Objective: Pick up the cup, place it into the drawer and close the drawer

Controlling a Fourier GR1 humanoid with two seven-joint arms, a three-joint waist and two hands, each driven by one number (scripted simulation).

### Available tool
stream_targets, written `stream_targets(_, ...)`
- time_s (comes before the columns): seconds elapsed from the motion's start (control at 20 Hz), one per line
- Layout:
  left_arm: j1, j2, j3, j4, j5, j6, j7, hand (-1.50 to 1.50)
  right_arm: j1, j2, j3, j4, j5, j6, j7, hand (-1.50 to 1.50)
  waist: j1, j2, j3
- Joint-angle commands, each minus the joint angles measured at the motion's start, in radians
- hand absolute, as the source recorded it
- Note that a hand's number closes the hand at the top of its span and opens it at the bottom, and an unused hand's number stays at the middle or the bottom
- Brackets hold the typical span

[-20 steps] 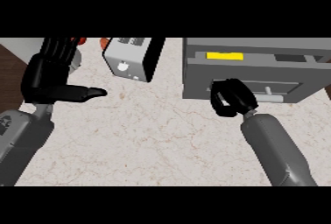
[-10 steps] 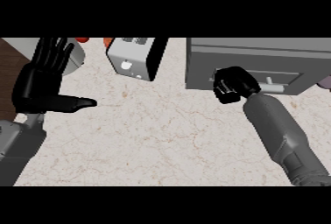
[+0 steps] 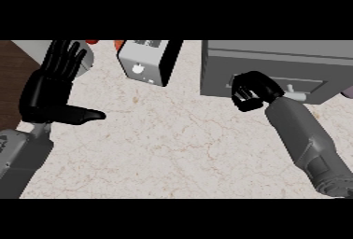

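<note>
No cup shows anywhere in the head view. The grey drawer unit [image 3: 276, 58] stands at the back right, and its drawer front [image 3: 303, 86] sits flush with the unit. My right hand [image 3: 251, 91] has its fingers curled and rests against the left part of that front, beside the pale handle [image 3: 298, 90]. It holds nothing that I can see. At the left edge my left hand [image 3: 52, 88] rests open, fingers up and thumb pointing right.
A white and black toaster [image 3: 148, 60] stands at the back centre, left of the drawer unit. Small red and orange things [image 3: 103, 43] peek out at the back left behind my left hand. The marble counter [image 3: 172, 144] ends at a dark wooden strip on the left.
The drawer stood open with a yellow thing inside; now it is pushed in and the yellow thing is hidden. My right hand moved forward with the drawer front. The left hand moved slightly back.
</note>
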Motion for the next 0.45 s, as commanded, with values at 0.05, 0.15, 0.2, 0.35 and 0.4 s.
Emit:
stream_targets(0.05, -0.005, -0.008, 0.002, 0.0, 0.003, -0.017, -0.002, -1.5, -0.094, -0.088, -0.08, 0.063, -0.035, -0.036, 0.08, 1.5, 0.029, 0.041, 0.009)
stream_targets(0.15, 0.003, -0.016, -0.008, 0.015, -0.006, -0.039, -0.025, -1.5, -0.113, -0.108, -0.094, 0.053, -0.049, -0.017, 0.069, 1.5, 0.031, 0.048, 0.008)
stream_targets(0.2, 0.024, -0.02, -0.014, 0.003, -0.003, -0.034, -0.016, -1.5, -0.103, -0.103, -0.109, 0.055, -0.063, -0.027, 0.066, 1.5, 0.031, 0.039, 0.008)
stream_targets(0.35, 0.026, -0.032, -0.018, 0.014, -0.007, -0.039, -0.027, -1.5, -0.091, -0.123, -0.105, 0.06, -0.058, -0.022, 0.034, 1.5, 0.026, 0.043, 0.008)
stream_targets(0.4, 0.013, -0.026, -0.014, 0.01, -0.011, -0.021, -0.011, -1.5, -0.104, -0.116, -0.109, 0.063, -0.061, -0.019, 0.048, 1.5, 0.027, 0.038, 0.009)
